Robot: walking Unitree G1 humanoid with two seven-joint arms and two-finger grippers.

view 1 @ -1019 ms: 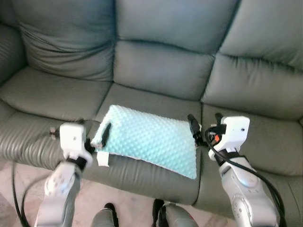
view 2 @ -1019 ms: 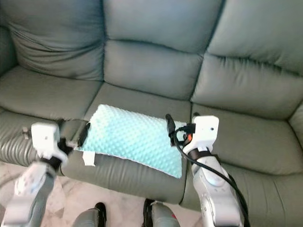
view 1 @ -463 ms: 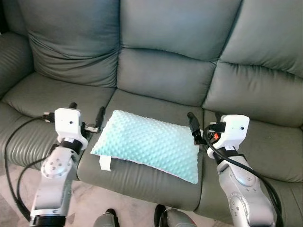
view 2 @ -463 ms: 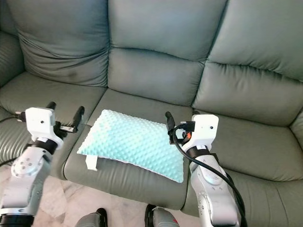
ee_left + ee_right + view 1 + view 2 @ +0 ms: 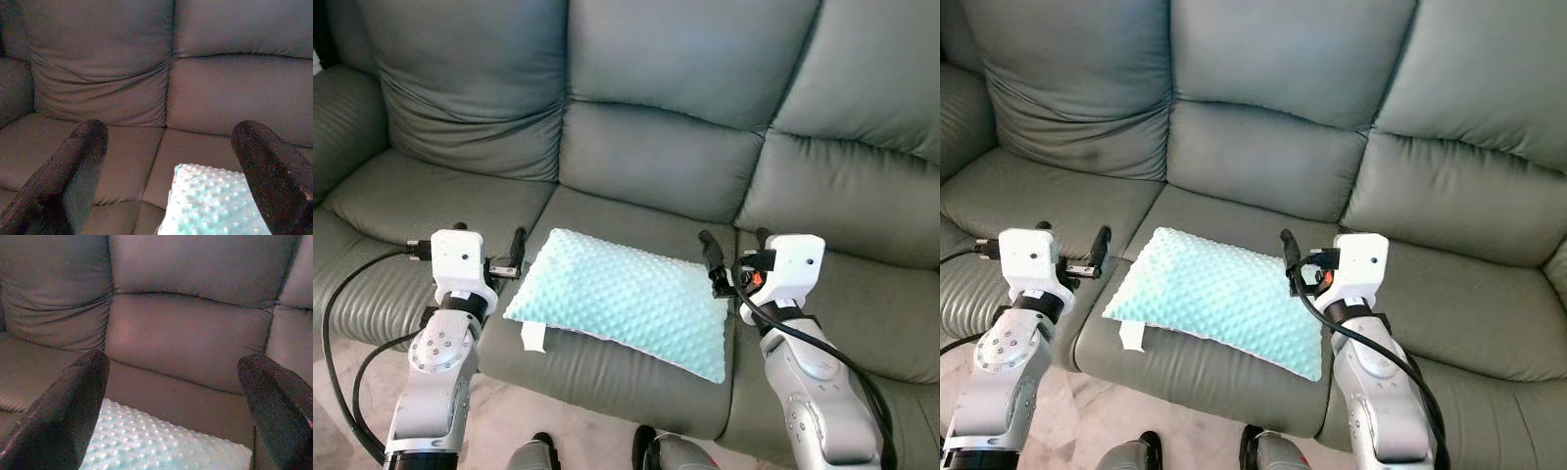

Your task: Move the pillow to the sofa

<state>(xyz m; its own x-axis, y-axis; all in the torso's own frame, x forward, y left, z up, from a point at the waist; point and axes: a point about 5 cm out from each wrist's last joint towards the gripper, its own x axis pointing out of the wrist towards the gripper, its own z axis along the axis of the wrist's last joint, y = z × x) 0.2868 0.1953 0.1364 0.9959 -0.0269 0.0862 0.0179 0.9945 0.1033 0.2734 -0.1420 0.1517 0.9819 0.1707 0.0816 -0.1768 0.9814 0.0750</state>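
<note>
Both grippers had let go. From the head camera I saw my left gripper [image 5: 487,245] at the pillow's nine o'clock and my right gripper [image 5: 734,255] at its three o'clock, fingers spread and clear of it, since the pillow [image 5: 625,300] lay flat on the sofa [image 5: 656,162] middle seat; I judged the move done. Its white tag [image 5: 532,337] showed at its seven o'clock corner. My left wrist camera added the parted fingers [image 5: 73,166] framing the pillow's corner. My right wrist camera showed the pillow's far edge below the backrest.
</note>
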